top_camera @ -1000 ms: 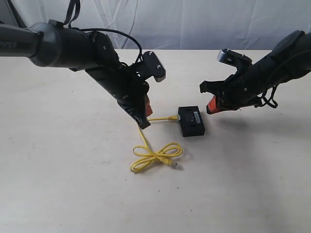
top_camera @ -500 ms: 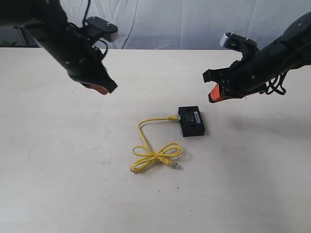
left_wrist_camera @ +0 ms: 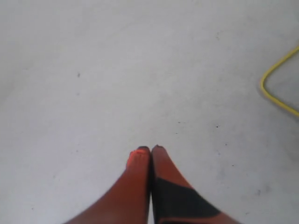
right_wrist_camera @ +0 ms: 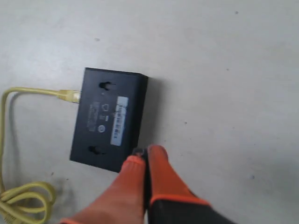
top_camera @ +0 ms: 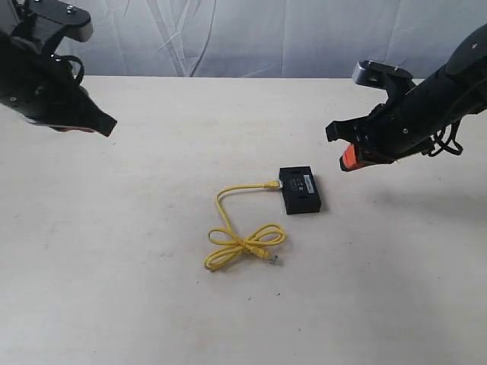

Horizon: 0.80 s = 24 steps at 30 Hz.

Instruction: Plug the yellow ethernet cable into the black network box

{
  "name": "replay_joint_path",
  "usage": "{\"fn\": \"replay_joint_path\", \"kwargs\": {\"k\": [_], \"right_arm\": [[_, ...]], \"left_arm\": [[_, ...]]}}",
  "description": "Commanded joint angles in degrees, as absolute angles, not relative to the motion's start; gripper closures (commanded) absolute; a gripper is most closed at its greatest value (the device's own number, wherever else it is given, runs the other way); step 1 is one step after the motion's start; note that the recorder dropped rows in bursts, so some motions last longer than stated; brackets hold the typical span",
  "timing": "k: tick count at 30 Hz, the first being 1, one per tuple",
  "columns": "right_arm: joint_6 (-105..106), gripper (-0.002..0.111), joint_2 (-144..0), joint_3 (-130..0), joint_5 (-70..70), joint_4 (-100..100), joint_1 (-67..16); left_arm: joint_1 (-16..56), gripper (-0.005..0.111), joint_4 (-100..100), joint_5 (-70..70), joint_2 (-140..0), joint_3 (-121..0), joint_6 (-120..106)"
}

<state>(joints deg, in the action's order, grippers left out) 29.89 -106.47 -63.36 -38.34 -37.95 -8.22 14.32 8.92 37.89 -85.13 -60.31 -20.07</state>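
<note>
The black network box (top_camera: 299, 189) lies flat mid-table, its white label strip (right_wrist_camera: 118, 120) facing up. One plug of the yellow ethernet cable (top_camera: 237, 241) sits in the box's left side (right_wrist_camera: 70, 95); the cord loops into a knot, and its free plug (top_camera: 272, 259) rests on the table. My left gripper (top_camera: 106, 125) hangs high at the far left, shut and empty (left_wrist_camera: 150, 149). Raised to the right of the box, my right gripper (top_camera: 348, 160) is also shut with nothing in it (right_wrist_camera: 145, 151).
A beige table (top_camera: 114, 251) carries everything. A pale curtain (top_camera: 251, 34) hangs behind its far edge. Only a bend of yellow cord (left_wrist_camera: 275, 91) shows in the left wrist view, over bare tabletop.
My left gripper moved away from the cable near the box, rose and swung far to the left. My right gripper drifted slightly right and up. Cable and box stayed put.
</note>
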Motion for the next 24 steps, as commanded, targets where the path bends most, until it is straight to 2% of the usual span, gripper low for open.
{"fn": "replay_joint_path", "kwargs": {"k": [1, 12, 24], "right_arm": [[28.07, 0.109, -105.94, -62.06, -33.98, -36.08, -10.08], [20.02, 0.109, -102.74, -62.06, -36.27, -24.72, -14.34], [13.19, 0.109, -90.96, -62.06, -48.84, -15.39, -14.34]], "left_arm": [[14.2, 0.107, 1.73, 30.57, -78.27, -54.55, -10.83], [14.2, 0.107, -4.98, 32.59, -63.45, -53.01, -6.15], [14.2, 0.107, -3.66, 35.24, -56.75, -53.01, -6.15]]}}
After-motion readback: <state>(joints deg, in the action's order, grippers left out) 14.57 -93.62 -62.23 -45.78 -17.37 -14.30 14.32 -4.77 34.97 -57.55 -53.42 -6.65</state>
